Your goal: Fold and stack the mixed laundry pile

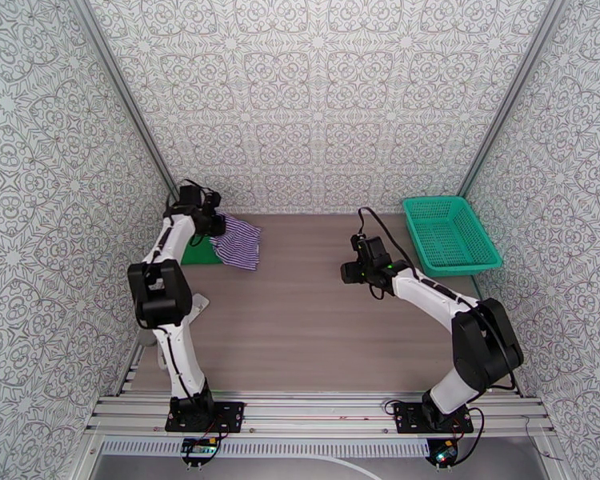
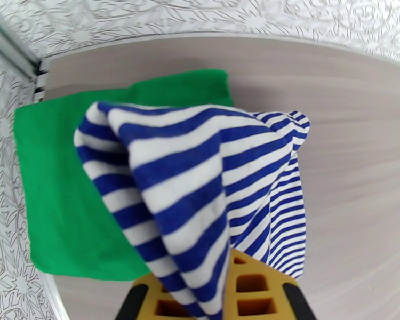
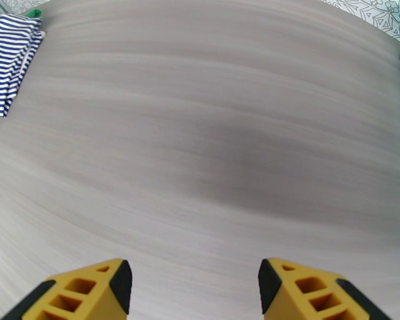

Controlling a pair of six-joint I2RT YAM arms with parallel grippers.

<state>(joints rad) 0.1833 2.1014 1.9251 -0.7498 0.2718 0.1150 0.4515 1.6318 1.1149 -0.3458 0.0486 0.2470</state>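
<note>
**Left arm.** The left gripper is at the far left corner of the surface. Its jaws are closed narrow on the striped shirt. In the left wrist view the shirt drapes over the yellow fingers. The fabric hides the pinch point, so the grip appears to be on a bunched fold.

**Laundry.** The green cloth lies flat against the far left corner, folded to a rectangle. The striped shirt overlaps its right portion. The rest of the shirt spreads to the right onto the bare surface.

**Right arm.** The right gripper is over the bare surface right of centre, well apart from both garments. Its jaws stand wide with nothing between them. The right wrist view shows the shirt at the upper left edge.

**Other items.** A teal mesh basket sits at the far right corner of the surface.
</note>
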